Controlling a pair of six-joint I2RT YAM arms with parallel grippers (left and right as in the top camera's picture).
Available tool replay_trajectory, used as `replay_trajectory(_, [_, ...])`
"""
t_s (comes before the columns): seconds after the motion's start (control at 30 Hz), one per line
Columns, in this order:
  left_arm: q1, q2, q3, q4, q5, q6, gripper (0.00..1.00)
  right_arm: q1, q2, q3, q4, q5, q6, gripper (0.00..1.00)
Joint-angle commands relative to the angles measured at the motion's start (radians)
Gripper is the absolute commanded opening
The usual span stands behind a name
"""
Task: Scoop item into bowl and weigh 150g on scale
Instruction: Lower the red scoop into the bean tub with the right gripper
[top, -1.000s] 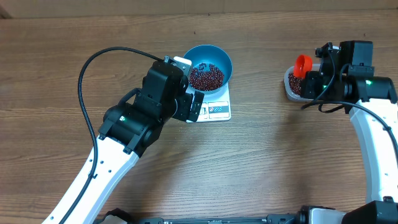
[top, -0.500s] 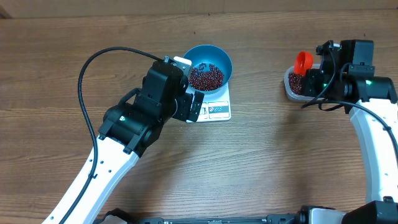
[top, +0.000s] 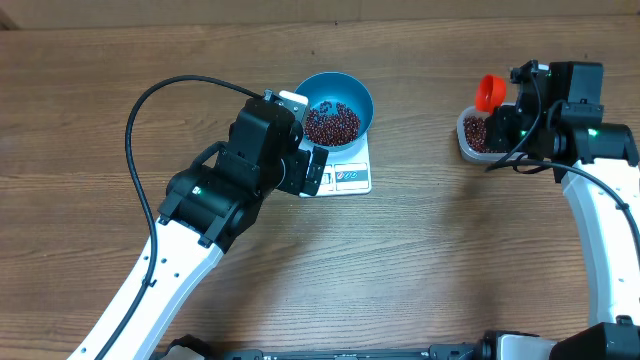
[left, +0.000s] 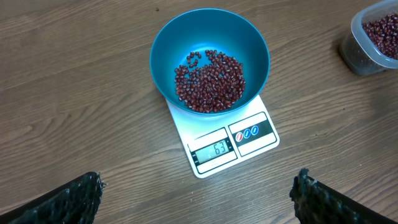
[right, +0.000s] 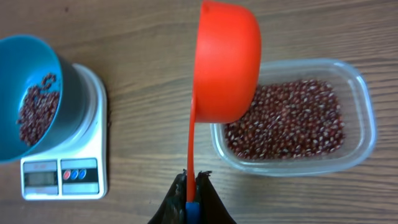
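Scoop (right: 227, 62) lifted above beans (right: 292, 118); handle toward right tool (right: 193, 190).

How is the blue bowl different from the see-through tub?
The blue bowl is round and bright blue; the clear tub is a see-through rectangle with rounded corners. The blue bowl sits on the white scale; the clear tub sits straight on the wooden table. Both are open on top and hold small red-brown beans.
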Motion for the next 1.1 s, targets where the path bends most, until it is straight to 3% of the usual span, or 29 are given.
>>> replay_trajectory(0.0, [0.002, -0.014, 0.021, 0.001, 0.008, 0.018, 1.00, -0.004, 0.002, -0.002, 0.027, 0.074, 0.045, 0.04])
replay_trajectory(0.23, [0.002, -0.014, 0.021, 0.001, 0.008, 0.018, 0.99, -0.004, 0.005, -0.002, 0.053, 0.150, 0.057, 0.03])
replay_trajectory(0.67, [0.002, -0.014, 0.021, 0.001, 0.008, 0.018, 1.00, -0.005, 0.122, -0.002, -0.068, 0.235, 0.072, 0.04])
replay_trajectory(0.9, [0.002, -0.014, 0.021, 0.001, 0.008, 0.018, 1.00, -0.005, 0.148, -0.002, -0.091, 0.421, 0.066, 0.04])
replay_trajectory(1.07, [0.002, -0.014, 0.021, 0.001, 0.008, 0.018, 1.00, -0.005, 0.199, -0.002, -0.084, 0.436, 0.044, 0.04])
